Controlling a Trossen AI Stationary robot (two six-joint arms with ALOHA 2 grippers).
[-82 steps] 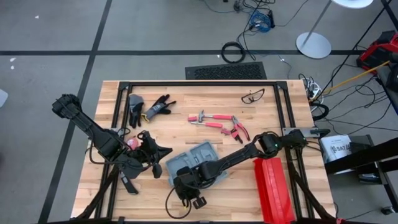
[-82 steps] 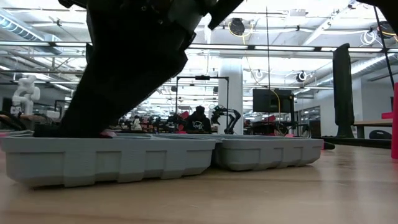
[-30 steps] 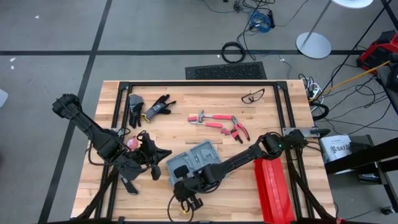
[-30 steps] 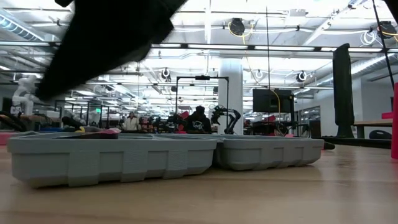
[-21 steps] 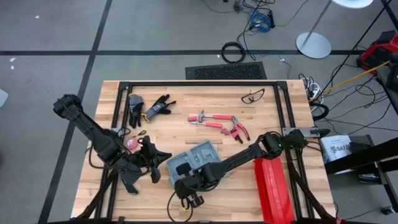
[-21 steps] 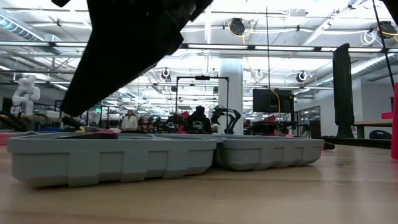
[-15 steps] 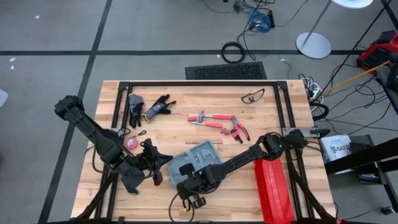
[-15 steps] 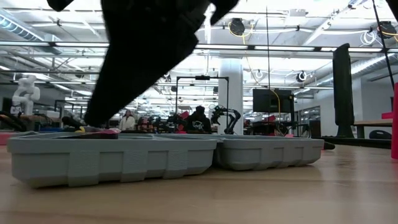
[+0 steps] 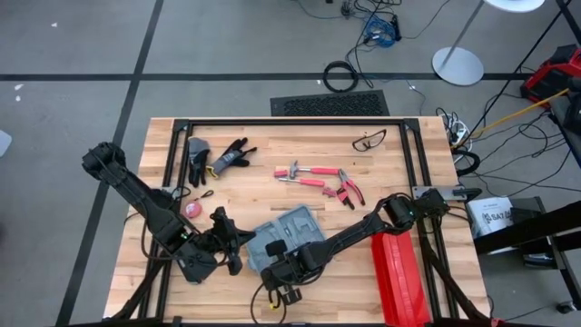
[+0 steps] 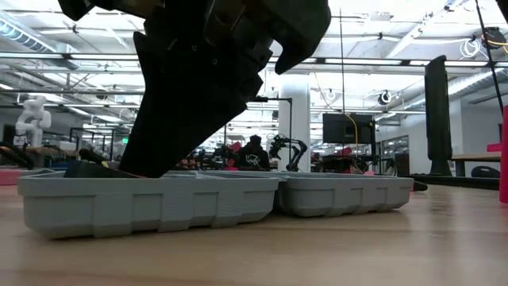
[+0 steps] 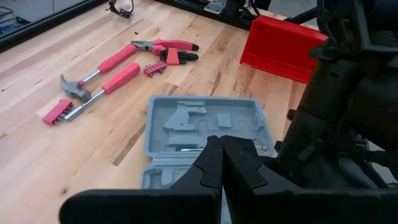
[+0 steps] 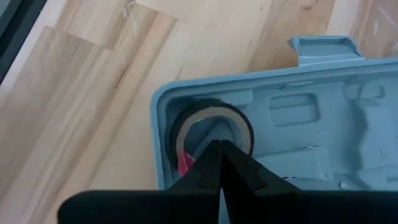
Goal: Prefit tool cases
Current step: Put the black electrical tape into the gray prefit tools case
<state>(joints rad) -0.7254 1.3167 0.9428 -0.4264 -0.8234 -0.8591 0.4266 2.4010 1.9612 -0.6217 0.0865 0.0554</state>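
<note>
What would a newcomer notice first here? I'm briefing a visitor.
The open grey case at the table's front centre, with both shut pincers, left and right, crowded at its near end. A black tape roll sits in its corner slot, and a long red box lies to its right.

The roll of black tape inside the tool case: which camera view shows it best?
The right wrist view: the roll of black tape lies in a corner slot of the open tool case, just beyond the shut right gripper. The high view hides it under the right arm; the low view shows only the case's wall; the left wrist view does not show it.
</note>
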